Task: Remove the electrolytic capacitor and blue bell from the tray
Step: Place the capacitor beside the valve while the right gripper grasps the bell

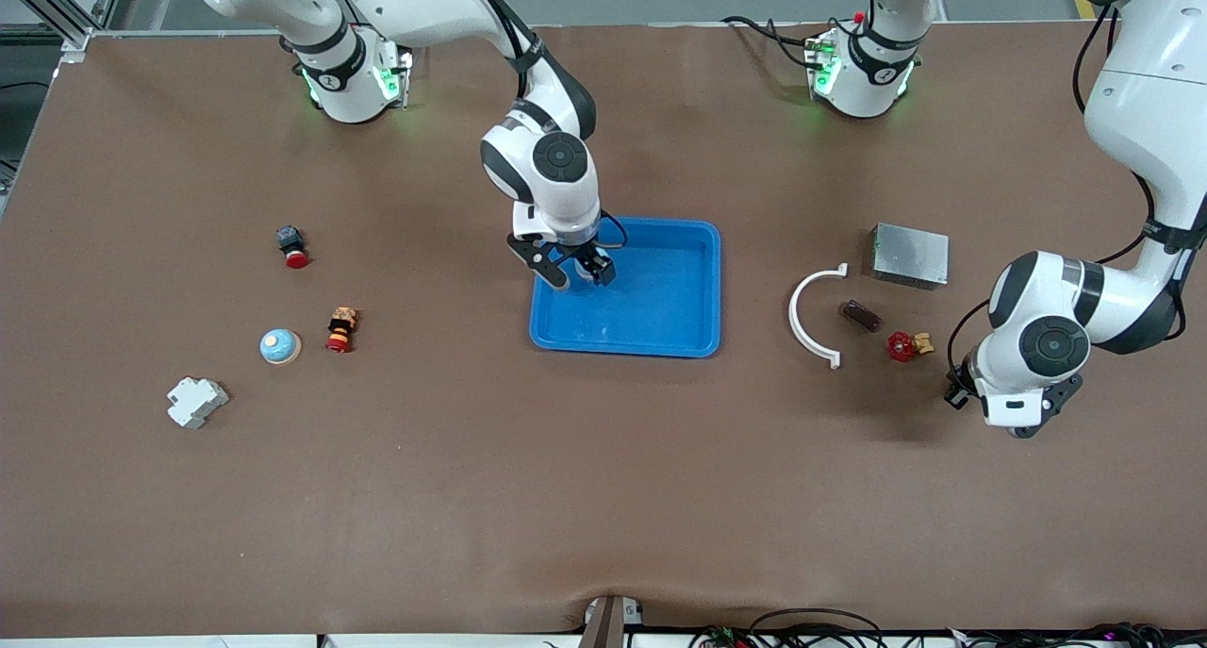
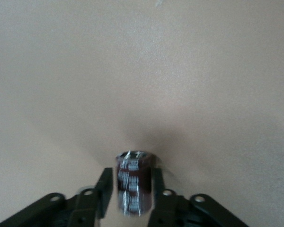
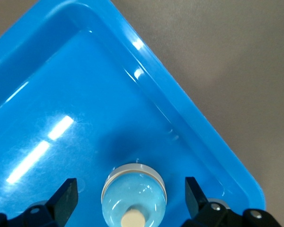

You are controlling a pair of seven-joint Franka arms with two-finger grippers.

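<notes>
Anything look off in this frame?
One oddity: the capacitor is at the left gripper over bare table, well away from the blue tray, where the bell already sits under the open right gripper.

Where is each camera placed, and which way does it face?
Front view: high across the brown table, facing both arms.
Left wrist view: on left arm, over dark cylindrical capacitor at left end effector.
Right wrist view: on right arm, over pale-blue dome bell between open right end effector.
Front and right wrist share the blue plastic tray.
</notes>
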